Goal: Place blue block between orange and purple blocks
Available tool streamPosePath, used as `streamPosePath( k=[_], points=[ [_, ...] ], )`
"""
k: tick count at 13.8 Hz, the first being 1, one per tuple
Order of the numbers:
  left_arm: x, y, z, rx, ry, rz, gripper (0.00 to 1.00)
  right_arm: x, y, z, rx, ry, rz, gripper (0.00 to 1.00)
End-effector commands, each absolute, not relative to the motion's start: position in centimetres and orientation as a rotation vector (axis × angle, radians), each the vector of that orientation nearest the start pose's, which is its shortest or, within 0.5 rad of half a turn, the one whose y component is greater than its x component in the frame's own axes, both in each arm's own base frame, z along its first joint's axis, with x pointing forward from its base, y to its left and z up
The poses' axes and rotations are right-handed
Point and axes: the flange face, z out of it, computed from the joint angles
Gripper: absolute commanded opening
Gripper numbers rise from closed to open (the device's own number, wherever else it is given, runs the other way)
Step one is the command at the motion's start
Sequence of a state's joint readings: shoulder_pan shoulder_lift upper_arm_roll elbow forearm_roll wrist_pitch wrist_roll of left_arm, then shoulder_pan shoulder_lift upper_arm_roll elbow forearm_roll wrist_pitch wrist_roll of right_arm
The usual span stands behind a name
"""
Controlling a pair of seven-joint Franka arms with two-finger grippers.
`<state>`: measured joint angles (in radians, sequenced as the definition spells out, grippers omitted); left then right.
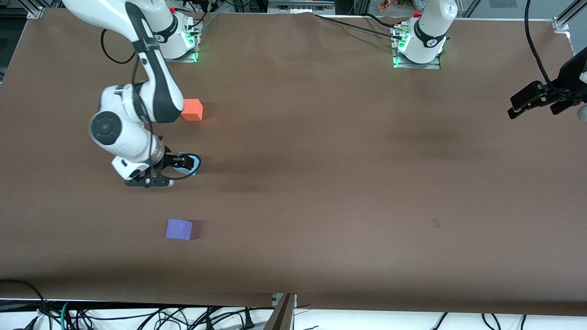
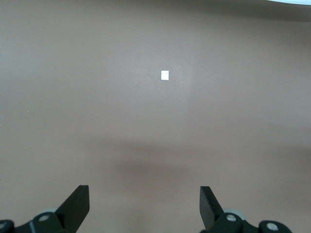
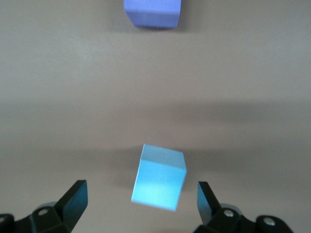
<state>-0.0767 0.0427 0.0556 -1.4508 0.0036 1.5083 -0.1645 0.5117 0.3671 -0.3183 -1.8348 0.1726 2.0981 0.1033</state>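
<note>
Fingers point(image 3: 77, 199) apart; blue block point(image 3: 160, 177) tilted between.

A brown table cover point(image 1: 321, 151) lies flat across the whole work surface, faintly creased near the top edge. A small dark patch point(image 1: 436, 223) marks it toward the left arm's end, fairly near the front camera. In the left wrist view a tiny white square point(image 2: 164, 74) sits on the cover. Black cables point(image 1: 137, 316) trail in a tangle over a white surface below the table's near edge, and another black cable point(image 1: 362, 27) snakes across the cover at the top.
</note>
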Motion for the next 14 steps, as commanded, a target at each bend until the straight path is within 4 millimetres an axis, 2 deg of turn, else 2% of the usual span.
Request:
streamPosePath(
  k=[1,4,5,6,8,10,14],
  points=[
    [56.8,-1.0,65.1,-3.135,-0.219,-0.046,1.0,62.6,13.6,40.5,-3.116,-0.103,0.242,1.0],
    [56.1,-1.3,64.6,-3.131,-0.229,-0.017,1.0,63.1,11.8,47.6,-3.145,-0.091,0.297,1.0],
    [56.2,-1.4,64.5,-3.132,-0.231,-0.017,1.0,62.8,12.0,49.9,-3.145,-0.083,0.327,1.0],
    [56.1,-1.3,64.5,-3.132,-0.236,-0.017,1.0,62.6,11.8,51.3,-3.144,-0.076,0.342,1.0],
    [55.9,-1.3,64.0,-3.131,-0.236,0.002,1.0,61.7,9.1,54.5,-3.113,-0.025,0.306,1.0],
    [55.9,-1.2,63.8,-3.13,-0.241,0.012,1.0,60.5,7.1,56.7,-3.121,-0.033,0.315,1.0],
    [56.2,-1.2,63.8,-3.127,-0.236,0.006,1.0,57.8,5.5,62.4,-3.221,-0.067,0.18,1.0]
  ],
)
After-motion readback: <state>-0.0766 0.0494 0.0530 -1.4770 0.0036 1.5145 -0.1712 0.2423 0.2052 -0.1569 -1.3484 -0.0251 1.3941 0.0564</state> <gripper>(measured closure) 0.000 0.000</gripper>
